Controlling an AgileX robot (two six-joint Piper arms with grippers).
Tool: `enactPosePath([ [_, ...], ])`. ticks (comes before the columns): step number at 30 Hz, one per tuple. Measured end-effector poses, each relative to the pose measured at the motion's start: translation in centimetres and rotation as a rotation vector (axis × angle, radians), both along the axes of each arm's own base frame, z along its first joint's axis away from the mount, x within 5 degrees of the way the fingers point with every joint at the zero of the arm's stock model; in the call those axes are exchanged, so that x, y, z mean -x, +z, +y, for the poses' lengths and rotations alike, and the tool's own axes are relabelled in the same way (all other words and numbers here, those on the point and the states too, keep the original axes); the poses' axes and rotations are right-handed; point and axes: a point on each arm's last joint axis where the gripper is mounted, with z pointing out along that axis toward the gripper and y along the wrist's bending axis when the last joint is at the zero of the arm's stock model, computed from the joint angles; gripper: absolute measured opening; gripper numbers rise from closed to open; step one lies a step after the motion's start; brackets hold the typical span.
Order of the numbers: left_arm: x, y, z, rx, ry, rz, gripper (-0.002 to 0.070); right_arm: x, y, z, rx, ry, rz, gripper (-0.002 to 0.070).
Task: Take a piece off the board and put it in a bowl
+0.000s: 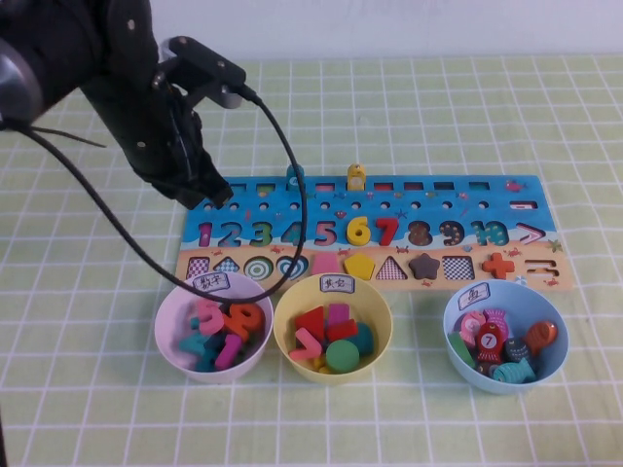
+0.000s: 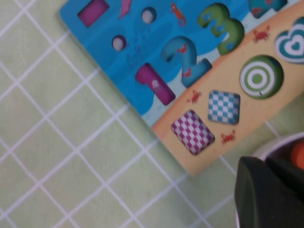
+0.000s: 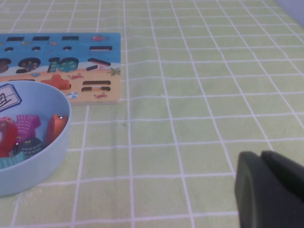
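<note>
The left arm reaches in steeply from the board's [image 1: 375, 233] far left corner, its wrist bent down so the left gripper [image 1: 200, 185] hangs just over that corner. Whether its fingers are open or closed I cannot tell; nothing shows in them. A black cable loops from the arm down across the board toward the pink bowl [image 1: 167, 336].

The piece [image 1: 295, 175] stands upright on the board's far edge, a little right of the left gripper, with a yellow token [image 1: 357, 176] farther right along the same edge.

The bowl [image 1: 456, 313] sits just off the board's near right corner, touching or almost touching its edge, and it holds several fish tokens. A yellow bowl [image 1: 282, 336] sits between it and the pink one, all three lined up along the board's near edge.

The right gripper [image 3: 268, 192] is out of the high view; its wrist camera shows it low over the surface [image 3: 199, 118], right of the bowl, with open checked cloth between. Its fingers' spread I cannot tell.
</note>
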Motion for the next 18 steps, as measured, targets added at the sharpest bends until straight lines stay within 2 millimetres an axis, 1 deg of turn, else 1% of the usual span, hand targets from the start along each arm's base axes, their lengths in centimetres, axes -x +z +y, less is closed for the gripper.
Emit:
enactPosePath([
  [5, -2.0, -1.5, -1.2, -0.001, -0.009, 0.003, -0.0004, 0.0, 0.0, 0.0, 0.0, 0.0, 0.0, -0.0017],
  [8, -3.2, -2.0, -2.3, 0.022, -0.019, -0.048, -0.0004, 0.0, 0.0, 0.0, 0.0, 0.0, 0.0, -0.0017],
  [11, -4.1, -2.1, -3.3, 0.077, -0.008, -0.126, 0.0003, 0.0, 0.0, 0.0, 0.0, 0.0, 0.0, -0.0017],
  [12, -4.4, -2.1, -3.6, 0.1, -0.003, -0.144, 0.0019, 0.0, 0.0, 0.0, 0.0, 0.0, 0.0, -0.0017],
  [14, -4.7, -2.3, -4.1, 0.142, 0.008, -0.161, 0.0073, 0.0, 0.0, 0.0, 0.0, 0.0, 0.0, -0.0017],
  [17, -5.2, -2.7, -4.9, 0.211, 0.025, -0.178, 0.0221, 0.0, 0.0, 0.0, 0.0, 0.0, 0.0, -0.0017],
  [18, -5.5, -2.8, -5.1, 0.24, 0.035, -0.181, 0.0282, 0.0, 0.0, 0.0, 0.0, 0.0, 0.0, -0.0017],
])
